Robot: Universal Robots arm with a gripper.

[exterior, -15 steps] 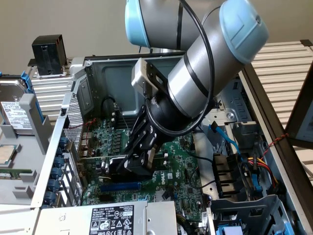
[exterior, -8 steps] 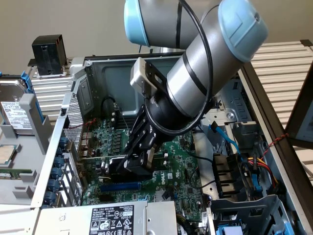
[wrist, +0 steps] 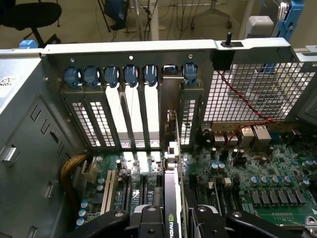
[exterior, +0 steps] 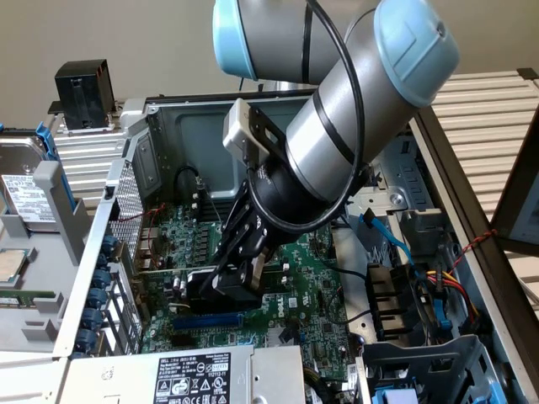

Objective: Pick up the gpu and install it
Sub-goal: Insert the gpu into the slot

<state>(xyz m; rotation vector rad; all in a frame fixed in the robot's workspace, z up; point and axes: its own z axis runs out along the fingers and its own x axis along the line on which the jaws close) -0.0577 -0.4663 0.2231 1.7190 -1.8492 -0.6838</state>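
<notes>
Most of the job looks done: the gripper [exterior: 240, 282] clamps the gpu [exterior: 200, 290], which stands on edge between its fingers, down inside the case with the motherboard [exterior: 312, 269] directly beneath. Whether the card is fully seated in its slot cannot be told, and it is not yet released. Its long axis runs straight ahead of the gripper toward the rear slot panel [wrist: 99, 119], with the metal bracket [wrist: 171, 106] leading and standing in a slot opening there.

Here's my arm [exterior: 337, 126]: a silver-grey tube with pale blue round caps and a black cable [exterior: 360, 105] looped over it. White camera box [exterior: 240, 126] bolted on, black gripper [exterior: 238, 279], screws on its fingers [wrist: 148, 218].
</notes>
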